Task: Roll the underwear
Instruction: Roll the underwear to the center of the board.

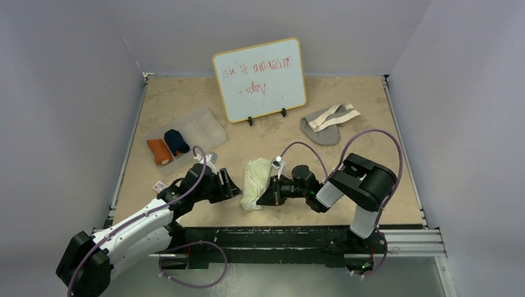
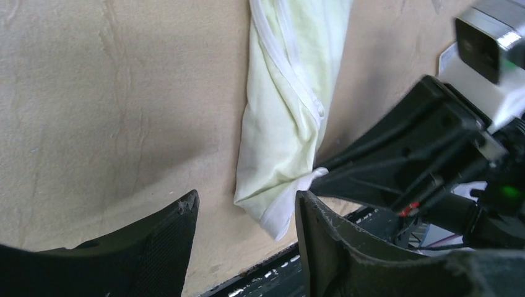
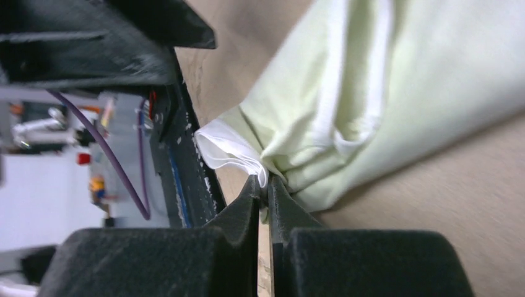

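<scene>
The left gripper (image 1: 231, 185) sat with its fingers apart, just left of the cream underwear (image 1: 254, 175). That garment lay loosely bunched on the table (image 1: 186, 105) near the front edge, between both grippers. The right gripper (image 3: 264, 184) was clamped on its near white-edged corner.

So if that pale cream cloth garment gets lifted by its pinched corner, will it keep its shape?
Probably not: the pale cream cloth garment lies in soft folds, so it would likely sag and unfold. It looks thin, so probably light; the right gripper pinches only its hem, which might slip.
</scene>
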You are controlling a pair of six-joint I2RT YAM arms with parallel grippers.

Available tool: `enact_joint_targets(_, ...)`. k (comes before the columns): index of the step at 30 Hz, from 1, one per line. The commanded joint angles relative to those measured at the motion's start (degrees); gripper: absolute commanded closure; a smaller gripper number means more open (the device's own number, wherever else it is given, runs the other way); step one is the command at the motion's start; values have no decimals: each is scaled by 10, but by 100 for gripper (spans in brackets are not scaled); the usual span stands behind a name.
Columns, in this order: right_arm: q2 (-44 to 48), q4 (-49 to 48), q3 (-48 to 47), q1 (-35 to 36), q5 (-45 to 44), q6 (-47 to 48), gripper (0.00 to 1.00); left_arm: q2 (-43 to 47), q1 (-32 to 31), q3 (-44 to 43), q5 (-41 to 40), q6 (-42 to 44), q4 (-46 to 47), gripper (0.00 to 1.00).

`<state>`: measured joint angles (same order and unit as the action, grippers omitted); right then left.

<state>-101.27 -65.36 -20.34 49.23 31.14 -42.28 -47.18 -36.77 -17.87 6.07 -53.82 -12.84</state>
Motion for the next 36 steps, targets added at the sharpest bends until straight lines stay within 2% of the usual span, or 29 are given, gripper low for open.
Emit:
enact_joint_targets(1,-40,-70,14,-29,44,-161,95,3,2,10,37,19,53,43)
enact_joint_targets(8,-140,-163,28,-62,65,-281,94,-21,2,29,94,21,89,42)
enact_joint_targets(11,-192,-237,38,-70,74,-333,93,-24,1,45,119,24,115,44)
enact_joint_targets(17,-256,-325,52,-79,73,-373,92,1,0,58,155,55,151,44)
enact_joint_targets(23,-255,-298,51,-81,71,-368,91,-29,-1,50,140,84,166,45)
enact_joint_targets(30,-267,-310,54,-84,71,-377,91,-86,-2,30,122,124,193,52)
enact_joint_targets(36,-267,-313,56,-85,73,-379,91,-106,-3,13,112,162,211,53)
